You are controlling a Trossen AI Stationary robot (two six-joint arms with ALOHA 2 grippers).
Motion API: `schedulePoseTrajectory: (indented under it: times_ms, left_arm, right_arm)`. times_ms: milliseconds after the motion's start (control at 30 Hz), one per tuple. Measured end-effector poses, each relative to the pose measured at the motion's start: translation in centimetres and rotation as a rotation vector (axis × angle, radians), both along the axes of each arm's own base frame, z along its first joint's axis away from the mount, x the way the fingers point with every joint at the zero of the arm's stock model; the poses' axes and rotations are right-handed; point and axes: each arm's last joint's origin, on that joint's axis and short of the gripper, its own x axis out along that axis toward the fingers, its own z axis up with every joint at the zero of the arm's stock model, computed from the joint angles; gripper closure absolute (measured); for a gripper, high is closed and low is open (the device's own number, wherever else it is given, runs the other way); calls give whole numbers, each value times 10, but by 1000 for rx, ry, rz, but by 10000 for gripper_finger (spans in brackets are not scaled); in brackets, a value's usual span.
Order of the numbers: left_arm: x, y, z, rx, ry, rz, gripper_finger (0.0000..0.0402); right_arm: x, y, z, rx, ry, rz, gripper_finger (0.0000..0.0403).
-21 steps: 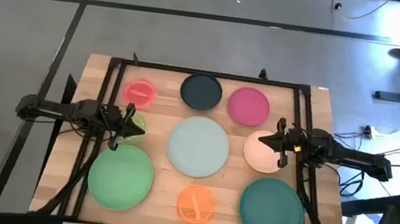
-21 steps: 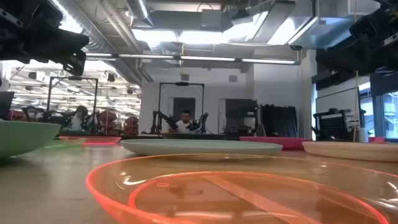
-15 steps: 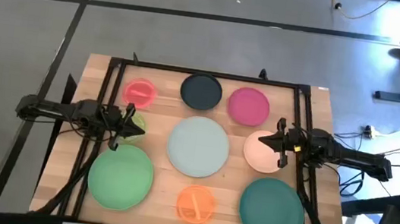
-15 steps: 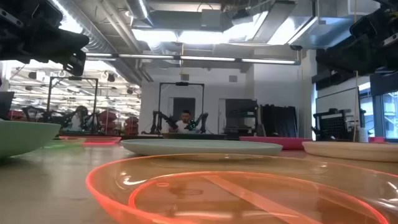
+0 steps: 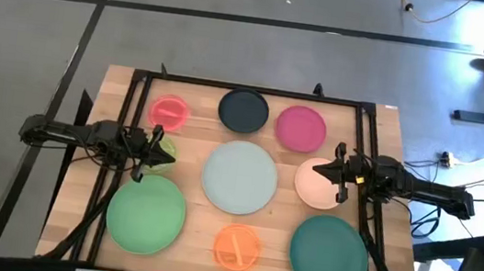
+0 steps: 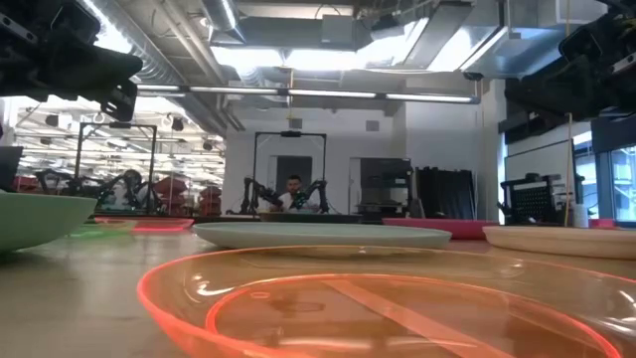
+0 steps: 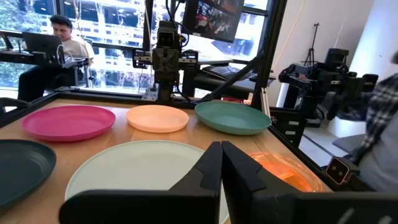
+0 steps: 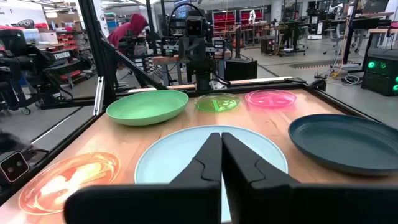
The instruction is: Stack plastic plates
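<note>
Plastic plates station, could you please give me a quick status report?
Left gripper shut over lime plate. Right gripper shut over peach plate. Plastic plates all separate, none stacked. Nothing obstructing.

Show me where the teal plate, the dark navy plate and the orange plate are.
teal plate (image 5: 329,255): high view, centre of its inside.
dark navy plate (image 5: 243,110): high view, its middle.
orange plate (image 5: 236,248): high view, its middle.

no text, label or number can be read on the plates, the table or the arms. in the right wrist view, white lettering runs along a dark bar (image 8: 67,55) in the room beyond the table, but it is too small to make out.
</note>
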Motion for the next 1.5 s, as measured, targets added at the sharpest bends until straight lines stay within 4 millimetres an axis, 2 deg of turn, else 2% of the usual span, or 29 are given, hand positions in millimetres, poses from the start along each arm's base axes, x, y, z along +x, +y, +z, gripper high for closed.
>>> schedulePoseTrajectory:
  times_ms: [733,933,1200,1367,1500]
  left_arm:
    - [0,0,1,4,-16,17,400]
    - [-1,3,14,89,-151,128,400]
    - [-7,6,32,32,-341,223,400]
    - [-8,7,34,14,-359,249,400]
    - [-8,7,35,16,-367,248,400]
  right_arm:
    - [0,0,0,0,0,0,402]
    - [0,0,0,0,0,0,402]
    - [0,-1,0,1,-1,-40,402]
    - [0,-4,0,179,-5,-123,402]
    - [0,-4,0,214,-11,-139,402]
